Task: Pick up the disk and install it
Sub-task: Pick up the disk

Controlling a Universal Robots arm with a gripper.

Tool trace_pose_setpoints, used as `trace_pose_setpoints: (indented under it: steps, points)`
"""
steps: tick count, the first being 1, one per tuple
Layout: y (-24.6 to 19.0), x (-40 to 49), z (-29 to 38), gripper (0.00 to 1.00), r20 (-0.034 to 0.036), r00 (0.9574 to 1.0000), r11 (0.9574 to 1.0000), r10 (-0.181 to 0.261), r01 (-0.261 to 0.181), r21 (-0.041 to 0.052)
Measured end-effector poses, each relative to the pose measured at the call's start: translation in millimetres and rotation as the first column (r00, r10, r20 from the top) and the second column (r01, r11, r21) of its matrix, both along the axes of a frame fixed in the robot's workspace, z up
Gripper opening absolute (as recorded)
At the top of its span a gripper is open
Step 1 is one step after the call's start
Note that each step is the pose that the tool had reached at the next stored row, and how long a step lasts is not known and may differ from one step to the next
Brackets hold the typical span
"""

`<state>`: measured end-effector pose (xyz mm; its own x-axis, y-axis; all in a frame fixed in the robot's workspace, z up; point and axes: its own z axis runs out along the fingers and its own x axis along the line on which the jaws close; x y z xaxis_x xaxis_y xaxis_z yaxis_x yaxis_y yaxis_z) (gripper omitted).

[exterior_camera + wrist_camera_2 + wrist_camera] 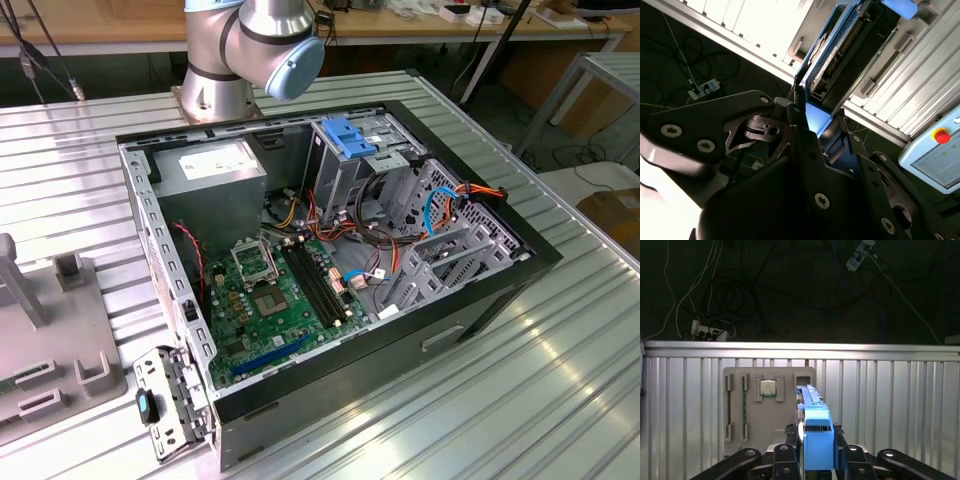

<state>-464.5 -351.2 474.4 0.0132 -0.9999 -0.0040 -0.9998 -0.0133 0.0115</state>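
In both wrist views my gripper (817, 462) is shut on the disk (816, 437), which I see edge-on. Its bright blue carrier rail stands up between the two black fingers (784, 460). In the second wrist view the disk (842, 47) stretches away from the gripper (821, 127), its grey metal body framed by the blue rail. The gripper hangs high above the ribbed metal table (890, 400). In the exterior view the open computer case (330, 260) lies on that table. Its upright metal drive cage with a blue plastic top (352, 137) stands at the far side.
A grey fixture plate (790, 415) holding a processor chip (768, 387) and a memory stick (744, 405) lies on the table below the gripper. The arm's base (240, 50) stands behind the case. A pendant with a red button (940, 136) and floor cables (710, 327) lie beyond the table edge.
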Motion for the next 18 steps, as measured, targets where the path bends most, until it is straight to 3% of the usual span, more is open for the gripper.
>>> trace_pose_setpoints:
  steps: [11,14,18]
  points:
    - [0.0,0.0,0.0,0.36,0.0000,1.0000,1.0000,0.000,0.000,0.0028]
    - [0.0,0.0,4.4,0.36,0.0001,1.0000,1.0000,0.000,0.000,0.0028]
    - [0.0,0.0,5.1,0.36,0.0000,1.0000,1.0000,0.000,0.000,0.0027]
